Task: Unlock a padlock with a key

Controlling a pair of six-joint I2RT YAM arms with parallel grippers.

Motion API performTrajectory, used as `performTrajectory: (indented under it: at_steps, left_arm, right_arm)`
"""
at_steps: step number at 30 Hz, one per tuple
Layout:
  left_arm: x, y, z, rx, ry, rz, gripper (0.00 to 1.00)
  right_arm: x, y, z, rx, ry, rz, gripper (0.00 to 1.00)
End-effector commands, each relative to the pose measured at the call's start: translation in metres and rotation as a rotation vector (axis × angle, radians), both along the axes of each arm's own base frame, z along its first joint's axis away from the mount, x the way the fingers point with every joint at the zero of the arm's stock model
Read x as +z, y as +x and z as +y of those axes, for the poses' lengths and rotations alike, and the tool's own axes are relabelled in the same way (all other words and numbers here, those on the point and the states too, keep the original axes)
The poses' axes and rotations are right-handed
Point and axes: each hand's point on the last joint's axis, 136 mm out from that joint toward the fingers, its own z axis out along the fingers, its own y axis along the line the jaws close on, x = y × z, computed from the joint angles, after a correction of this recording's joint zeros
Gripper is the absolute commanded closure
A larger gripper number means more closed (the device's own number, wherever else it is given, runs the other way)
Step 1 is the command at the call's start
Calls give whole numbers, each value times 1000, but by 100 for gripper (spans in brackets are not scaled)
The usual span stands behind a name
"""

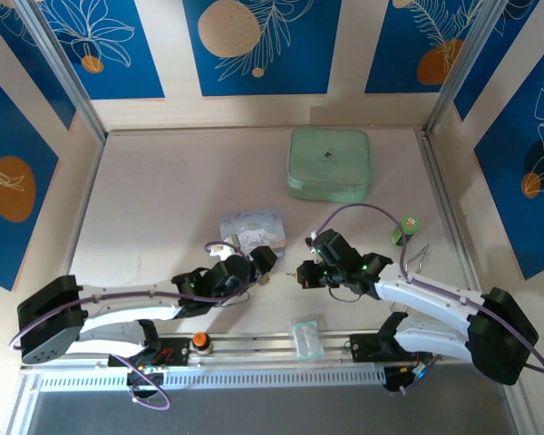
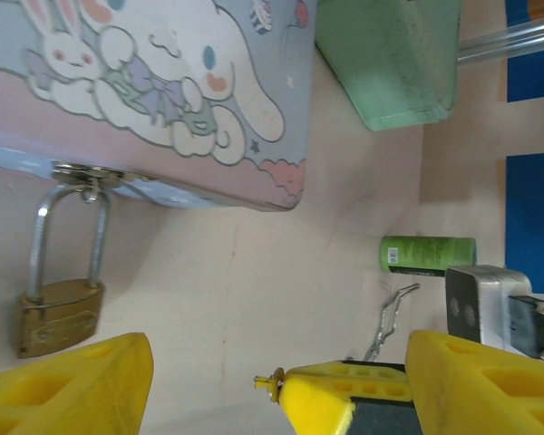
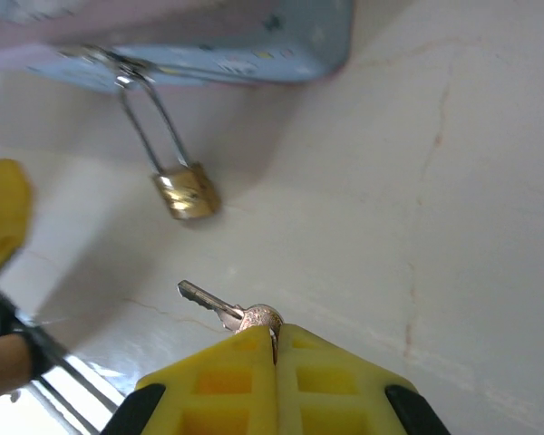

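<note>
The right gripper (image 3: 274, 353), clamped on the key (image 3: 223, 308), points its blade toward the padlock (image 3: 187, 190), which is shackled to the box (image 3: 254, 36) hasp with its body extending keyward; the left gripper (image 2: 276, 372) is spread open alongside.

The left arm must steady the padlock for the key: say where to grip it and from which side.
Grip the padlock by its brass body, across the narrow edges, coming from above with the open left gripper. It lies on the table, shackle hooked through the box's hasp, so the body is the free part. Keep the end away from the box clear for the key.
</note>
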Motion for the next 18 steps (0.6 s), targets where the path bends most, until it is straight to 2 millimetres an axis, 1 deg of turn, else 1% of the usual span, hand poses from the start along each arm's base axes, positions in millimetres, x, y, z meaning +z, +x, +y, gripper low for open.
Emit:
performTrajectory:
  at_steps: [1, 4, 6, 7, 10, 13, 18]
  left_arm:
    - [26, 4, -26, -8, -117, -16, 28]
    - [32, 6, -39, -23, -120, -27, 32]
    - [34, 9, -39, -17, -102, -41, 36]
    - [36, 9, -38, -11, -98, -47, 40]
    - [40, 12, -34, 3, -75, -56, 47]
    - [36, 10, -36, -10, -40, -32, 47]
    - [28, 8, -37, -8, -47, -1, 49]
  right_arm:
    - [30, 1, 16, 19, 148, -18, 100]
    - [50, 3, 24, 29, 227, -33, 100]
    - [57, 3, 25, 29, 248, -33, 100]
    - [58, 4, 24, 27, 253, -39, 100]
    - [61, 5, 24, 14, 289, -35, 100]
    - [66, 6, 27, 15, 342, -27, 100]
    - [64, 8, 28, 4, 345, -23, 100]
